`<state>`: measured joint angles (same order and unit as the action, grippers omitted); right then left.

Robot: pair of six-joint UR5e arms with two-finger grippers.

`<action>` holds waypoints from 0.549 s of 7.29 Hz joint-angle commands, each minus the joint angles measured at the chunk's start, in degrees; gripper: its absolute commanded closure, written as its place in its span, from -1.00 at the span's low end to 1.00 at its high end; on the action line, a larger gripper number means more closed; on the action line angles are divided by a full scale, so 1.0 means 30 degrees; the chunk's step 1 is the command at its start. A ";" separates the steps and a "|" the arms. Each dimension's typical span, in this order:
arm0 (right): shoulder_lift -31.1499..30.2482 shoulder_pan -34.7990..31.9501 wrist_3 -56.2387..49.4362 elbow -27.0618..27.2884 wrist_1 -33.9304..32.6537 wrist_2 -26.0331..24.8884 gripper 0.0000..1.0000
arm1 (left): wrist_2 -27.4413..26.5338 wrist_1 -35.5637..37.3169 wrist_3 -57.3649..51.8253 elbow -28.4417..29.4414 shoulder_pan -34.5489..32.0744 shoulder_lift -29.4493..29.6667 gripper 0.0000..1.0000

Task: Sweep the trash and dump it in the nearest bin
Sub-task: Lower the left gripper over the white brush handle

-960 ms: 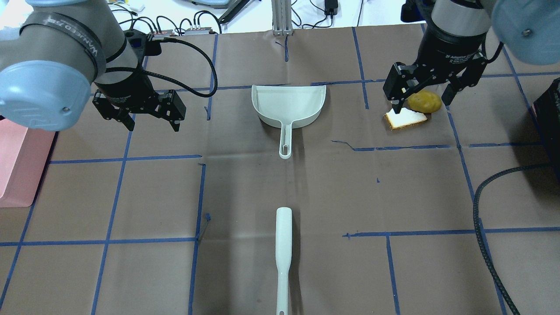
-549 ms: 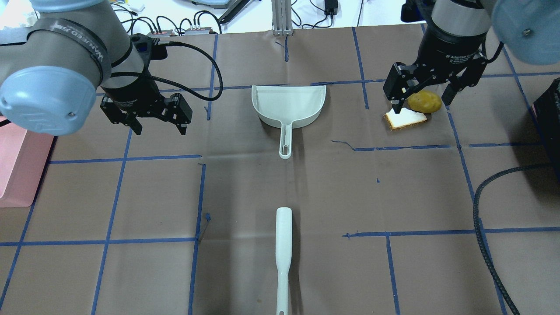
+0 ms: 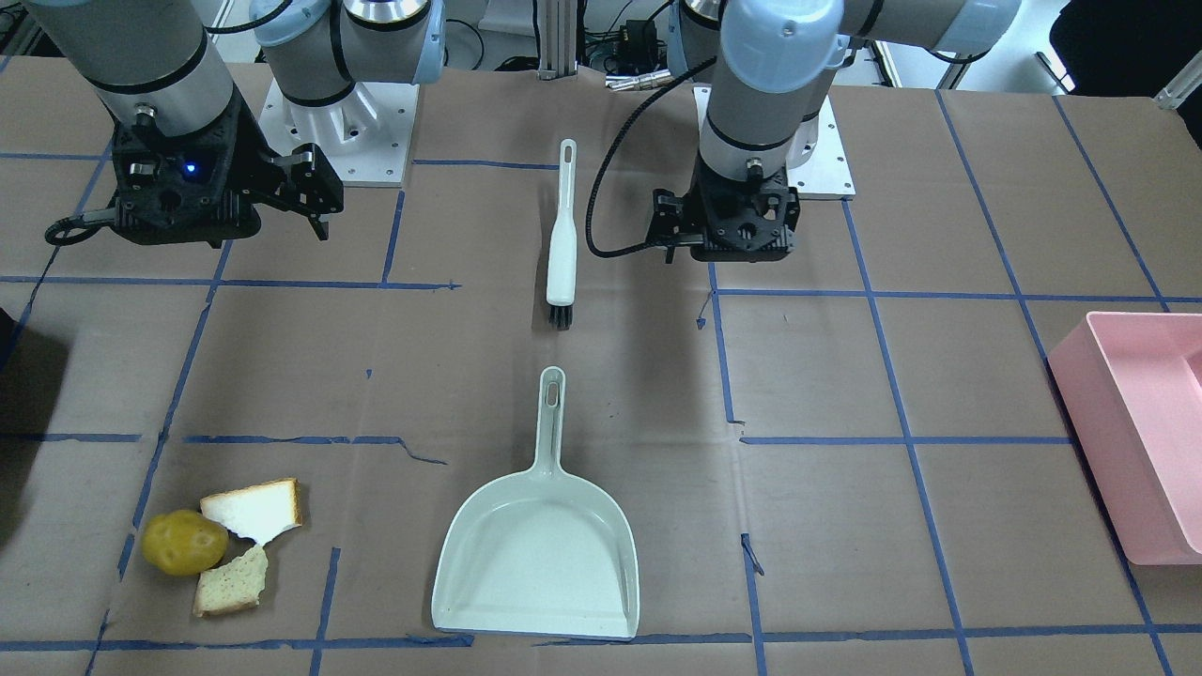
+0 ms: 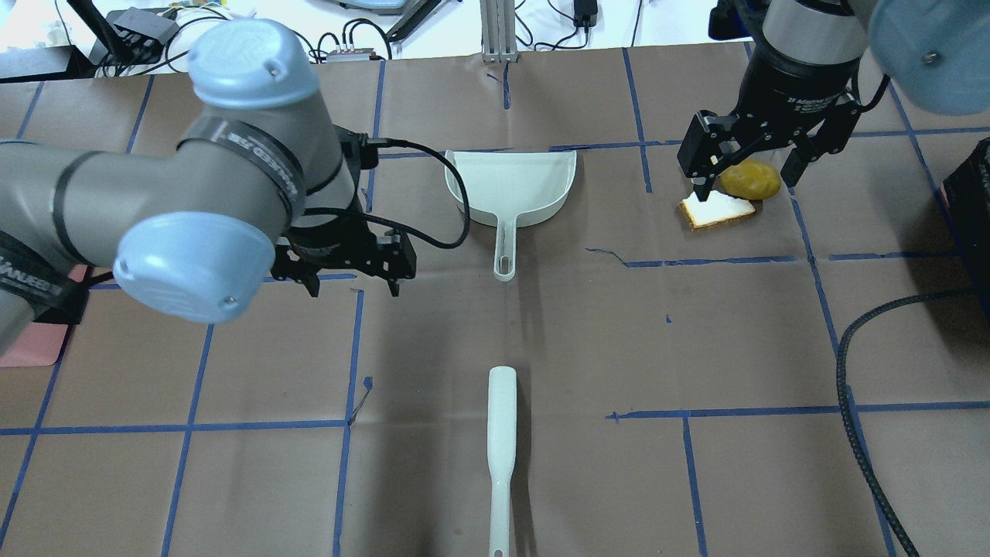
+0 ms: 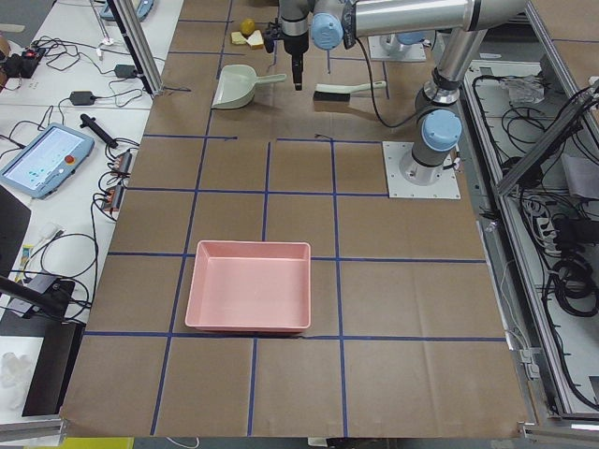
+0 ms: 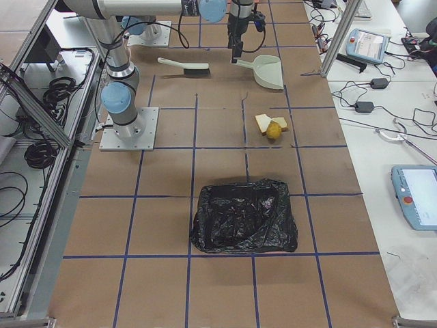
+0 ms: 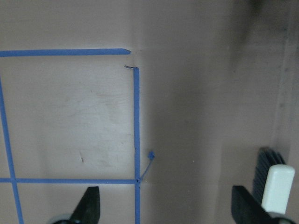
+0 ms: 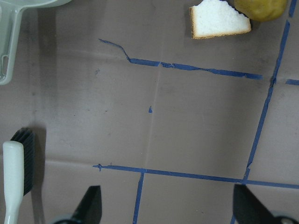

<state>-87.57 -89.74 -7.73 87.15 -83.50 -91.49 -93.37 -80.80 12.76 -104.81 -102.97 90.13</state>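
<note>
Your left pincer [image 4: 353, 292] spread, near dustpan [image 4: 510, 186] handle | right pincer [image 4: 746, 188] spread | potato [image 4: 750, 179], bread [image 4: 717, 209] at right | brush [image 4: 501, 433] centre of counter [image 3: 845, 376] | pink bin [image 5: 248, 285], black bin [image 6: 244, 215] at ends

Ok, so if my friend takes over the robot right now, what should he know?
Left gripper: open, empty, hovering beside the brush.
Right gripper: open, empty, hovering too.
Brush and dustpan lie untouched mid-table.
Potato and two bread pieces sit together on the robot's right.
Nothing swept yet.
Left: grab both tools, sweep, dump in the black-lined bin, which looks nearer than the pink bin.
</note>
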 commanded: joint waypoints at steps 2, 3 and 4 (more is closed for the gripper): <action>0.0009 0.0000 0.0000 0.0011 0.0000 -0.0001 -1.00 | -0.0809 0.3109 0.3529 -0.2616 -0.4217 -0.0191 -0.99; 0.0010 0.0000 0.0000 0.0011 0.0000 -0.0001 -1.00 | -0.0809 0.3201 0.4901 -0.3144 -0.5652 -0.0568 -0.99; -0.0019 0.0000 0.0000 0.0011 0.0000 -0.0001 -1.00 | -0.0867 0.3463 0.5437 -0.3787 -0.6884 -0.0891 -0.94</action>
<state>-87.57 -89.74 -7.73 87.19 -83.50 -91.49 -95.80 -71.48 25.99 -113.81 -118.71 88.61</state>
